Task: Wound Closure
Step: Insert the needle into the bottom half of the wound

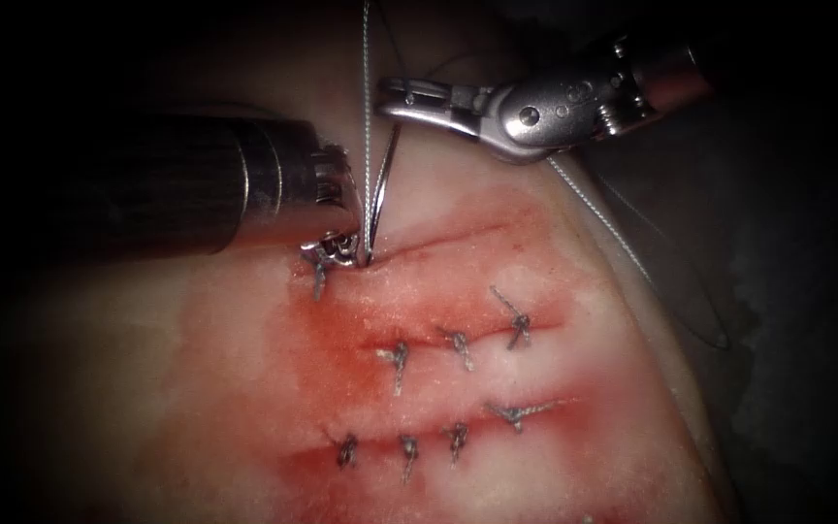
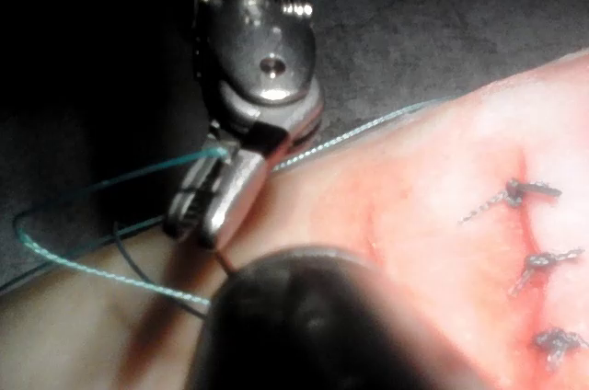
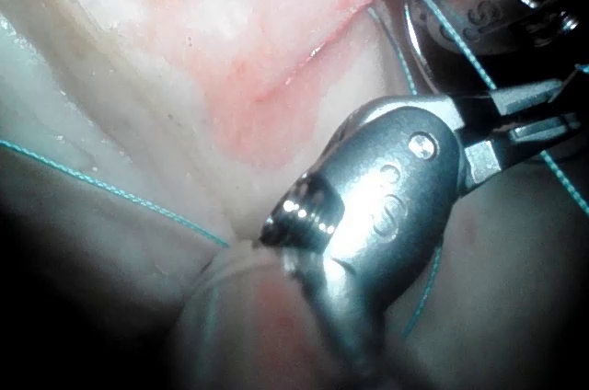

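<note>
Left end effector (image 1: 337,247) clamps needle (image 1: 377,199) in tissue (image 1: 535,252); right end effector (image 1: 395,97) gapes empty.

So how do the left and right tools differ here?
The left tool points down at the cut beside the needle; the right tool hovers level above it. The right end effector is open, holding nothing; the left's hold can't be judged. Both flank the needle, standing with its tip in the tissue.

**Tool hardware, appearance**

Left tool (image 1: 337,243), left of frame: dark ribbed shaft, polished steel collar, bright metal wrist. Right tool (image 1: 419,102), upper right: silver clevis with round pivot pin and small holes, slotted steel fingers (image 1: 429,94), threaded collar behind. Stamped "S" marking on clevis in right wrist view.
</note>
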Tool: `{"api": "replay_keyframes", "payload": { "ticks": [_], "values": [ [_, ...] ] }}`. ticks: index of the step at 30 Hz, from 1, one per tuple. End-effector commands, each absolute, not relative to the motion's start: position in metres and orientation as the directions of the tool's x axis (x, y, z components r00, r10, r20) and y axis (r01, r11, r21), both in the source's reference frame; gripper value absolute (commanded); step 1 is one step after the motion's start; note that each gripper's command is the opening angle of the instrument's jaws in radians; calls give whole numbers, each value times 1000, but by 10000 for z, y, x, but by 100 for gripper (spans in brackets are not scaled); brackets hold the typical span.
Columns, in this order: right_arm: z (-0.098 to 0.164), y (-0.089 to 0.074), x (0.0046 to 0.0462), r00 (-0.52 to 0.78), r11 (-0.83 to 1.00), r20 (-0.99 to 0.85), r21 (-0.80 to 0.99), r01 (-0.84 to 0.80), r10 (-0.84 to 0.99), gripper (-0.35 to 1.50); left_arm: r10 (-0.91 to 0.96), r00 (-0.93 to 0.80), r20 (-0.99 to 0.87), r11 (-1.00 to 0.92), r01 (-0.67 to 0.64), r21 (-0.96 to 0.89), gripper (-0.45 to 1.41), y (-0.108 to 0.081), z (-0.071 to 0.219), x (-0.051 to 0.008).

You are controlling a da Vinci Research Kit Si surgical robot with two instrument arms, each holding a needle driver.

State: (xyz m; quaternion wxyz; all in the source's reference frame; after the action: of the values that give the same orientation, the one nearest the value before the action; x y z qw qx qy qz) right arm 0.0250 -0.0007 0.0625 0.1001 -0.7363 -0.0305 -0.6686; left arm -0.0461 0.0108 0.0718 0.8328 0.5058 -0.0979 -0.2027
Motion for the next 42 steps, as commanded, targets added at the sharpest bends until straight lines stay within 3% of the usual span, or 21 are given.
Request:
{"api": "replay_keyframes", "payload": {
  "ticks": [1, 30, 34, 37, 42],
  "values": [
    [630, -8, 257, 107, -977, 990, -113, 179, -95, -35, -438, 898, -39, 409, 238, 881, -45, 116, 721, -468],
    [635, -18, 254, 141, -900, 938, -344, 268, -316, -35, -438, 898, -42, 404, 238, 883, -45, 116, 719, -466],
    [637, -18, 255, 117, -914, 953, -301, 271, -279, -35, -438, 898, -42, 404, 238, 883, -45, 116, 720, -466],
    [634, -13, 254, 85, -963, 992, -108, 247, -90, -35, -440, 897, -47, 402, 243, 883, -45, 115, 720, -466],
    [633, -12, 254, 71, -969, 997, -44, 244, -27, -35, -439, 897, -47, 402, 243, 883, -45, 115, 720, -466]
  ]
}}
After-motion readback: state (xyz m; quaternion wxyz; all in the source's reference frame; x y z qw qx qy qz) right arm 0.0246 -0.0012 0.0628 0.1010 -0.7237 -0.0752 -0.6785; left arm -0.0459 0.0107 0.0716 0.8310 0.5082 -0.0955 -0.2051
